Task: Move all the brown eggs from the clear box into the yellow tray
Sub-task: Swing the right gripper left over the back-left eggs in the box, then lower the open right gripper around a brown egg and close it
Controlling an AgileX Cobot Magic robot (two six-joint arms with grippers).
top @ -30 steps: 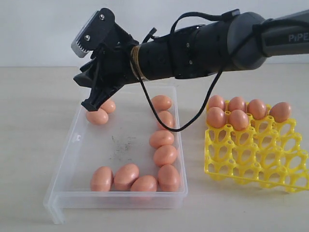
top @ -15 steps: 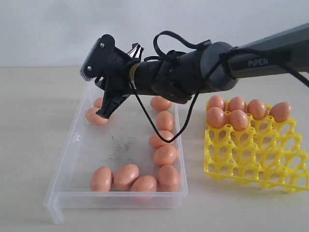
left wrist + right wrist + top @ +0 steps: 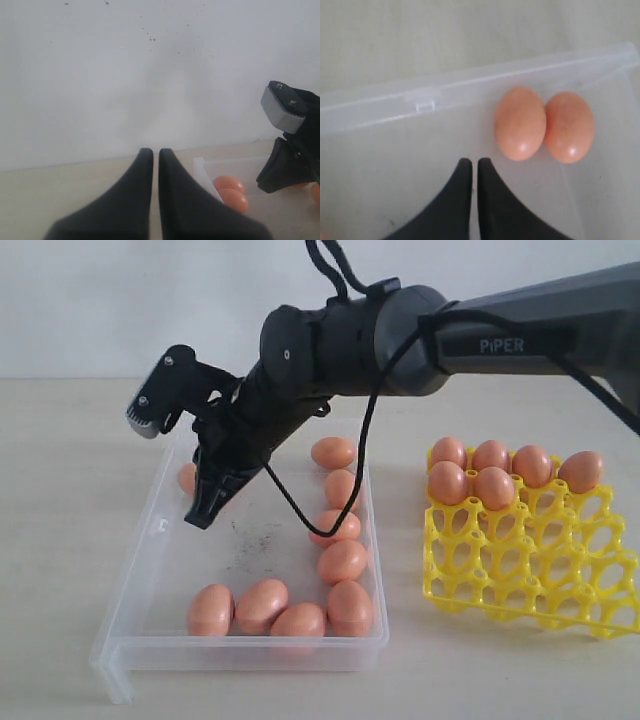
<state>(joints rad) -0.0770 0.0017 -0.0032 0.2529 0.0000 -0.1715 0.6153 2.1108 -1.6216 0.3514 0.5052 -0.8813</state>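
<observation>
The right tool [image 3: 205, 515] is seen coming down above the clear box [image 3: 150, 540], its two fingers pressed together with nothing gripped between them. In the right wrist view the closed tips are held over bare box floor, near but apart from two brown eggs [image 3: 520, 122] that lie touching each other against the box wall. In the exterior view this pair is mostly hidden behind the arm at the far left corner. Four more eggs are lined up along the wall nearer the yellow tray [image 3: 530, 570], and four are set in a row by the front wall. The tray stands on the bench [image 3: 60, 540] just beside the box, with six eggs seated in its far cups. The left tool [image 3: 156, 152] is held beside the box, its fingers closed to a thin slit and nothing held.
</observation>
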